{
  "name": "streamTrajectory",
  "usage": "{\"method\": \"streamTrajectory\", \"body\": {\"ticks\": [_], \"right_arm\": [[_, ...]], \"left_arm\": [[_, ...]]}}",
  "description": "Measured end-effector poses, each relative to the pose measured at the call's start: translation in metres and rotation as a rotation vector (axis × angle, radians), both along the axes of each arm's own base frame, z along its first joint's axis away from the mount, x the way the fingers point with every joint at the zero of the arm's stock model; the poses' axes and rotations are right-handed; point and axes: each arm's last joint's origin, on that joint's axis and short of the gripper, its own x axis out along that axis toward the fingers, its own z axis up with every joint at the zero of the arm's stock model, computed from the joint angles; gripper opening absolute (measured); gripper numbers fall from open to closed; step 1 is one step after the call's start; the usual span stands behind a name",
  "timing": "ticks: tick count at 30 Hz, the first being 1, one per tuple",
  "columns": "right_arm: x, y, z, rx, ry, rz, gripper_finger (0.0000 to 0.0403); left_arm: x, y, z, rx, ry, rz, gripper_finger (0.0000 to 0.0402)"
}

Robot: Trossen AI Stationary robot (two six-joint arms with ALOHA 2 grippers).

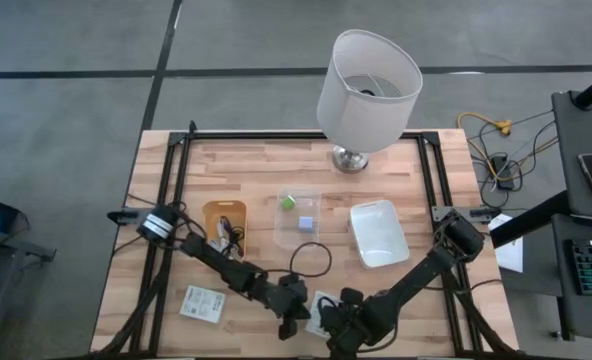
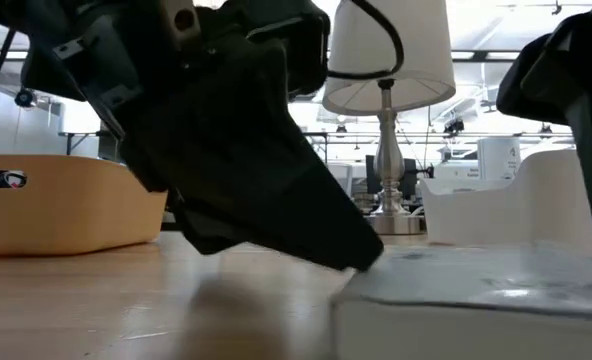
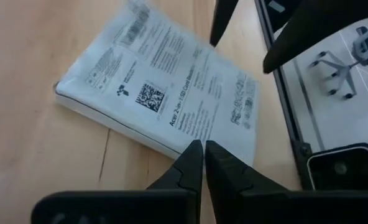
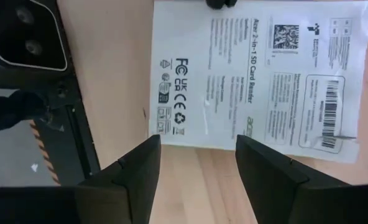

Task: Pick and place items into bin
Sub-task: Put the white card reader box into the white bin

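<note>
A flat white packet (image 1: 322, 306) with printed text lies flat on the table near the front edge, between my two grippers. It also shows in the left wrist view (image 3: 165, 93), the right wrist view (image 4: 258, 74) and the low view (image 2: 476, 290). My left gripper (image 3: 204, 148) is shut, its tips at the packet's left edge. My right gripper (image 4: 199, 155) is open and empty, with its fingers just short of the packet's right side. A second white packet (image 1: 203, 303) lies flat at the front left. My left gripper's shut fingertips (image 2: 361, 262) meet the packet at its left edge (image 3: 190, 138), slanting down from the table's left. The packet lies flat on the table. Whether the tips press on its top or only touch its edge, I cannot tell.
An orange bin (image 1: 224, 225) holding cables stands left of centre. A clear container (image 1: 299, 215) holds a green cube and a blue cube. A white bin (image 1: 378, 232) stands to the right. A black cable loop (image 1: 311, 262) of my left arm hangs above the table. A big white lamp (image 1: 366, 90) stands at the far edge.
</note>
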Motion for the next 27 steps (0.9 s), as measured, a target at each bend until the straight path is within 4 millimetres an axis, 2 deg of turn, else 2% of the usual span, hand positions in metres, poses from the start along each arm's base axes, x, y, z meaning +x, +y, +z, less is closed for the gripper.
{"method": "streamTrajectory", "body": {"ticks": [9,18,21,25,27], "right_arm": [[-0.003,-0.001,0.001,0.004,0.026,-0.025,0.0194],[-0.015,0.004,0.014,0.030,0.039,-0.112,0.0194],[-0.011,0.003,0.017,0.111,0.042,-0.271,0.0194],[0.002,-0.012,0.021,0.180,0.006,-0.543,0.0194],[0.006,-0.018,0.025,0.188,-0.037,-0.616,0.0194]], "left_arm": [[-0.003,0.001,-0.005,0.014,0.053,-0.018,0.0003],[-0.008,0.002,-0.011,0.028,0.106,-0.040,0.0003],[-0.008,0.002,-0.011,0.027,0.105,-0.040,0.0003],[-0.006,0.002,-0.009,0.025,0.100,-0.039,0.0003],[-0.006,0.002,-0.009,0.024,0.098,-0.039,0.0003]]}}
